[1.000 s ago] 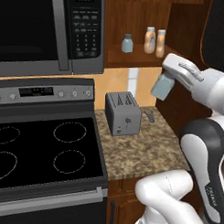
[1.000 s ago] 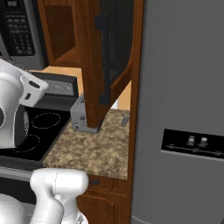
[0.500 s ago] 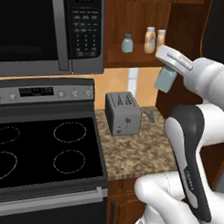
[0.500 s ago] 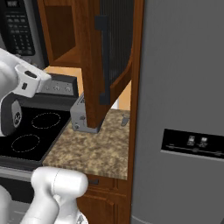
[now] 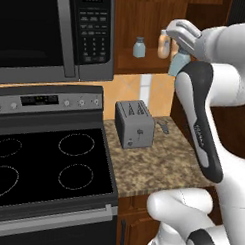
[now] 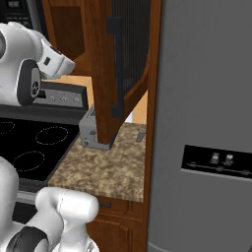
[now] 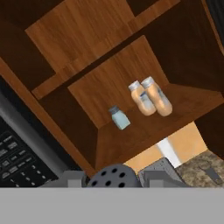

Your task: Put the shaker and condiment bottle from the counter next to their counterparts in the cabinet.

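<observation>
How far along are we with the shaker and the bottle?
Done: two condiment bottles stand side by side on the cabinet shelf, so the bottle looks placed. In hand: the claw is shut on the shaker, raised in front of that shelf. Left: set it down beside the matching shaker, then let go.

The cabinet (image 7: 109, 57) showed reddish-brown wood with visible grain and a soft satin sheen. The counter (image 5: 153, 165) looked like speckled polished granite. The toaster (image 5: 134, 124) read as brushed grey metal, the stovetop (image 5: 43, 167) as glossy black glass. The two condiment bottles (image 7: 153, 97) seemed smooth, slightly translucent plastic, perhaps glass. The shelved shaker (image 7: 119, 117) appeared matt pale blue-grey with a grey cap.
</observation>
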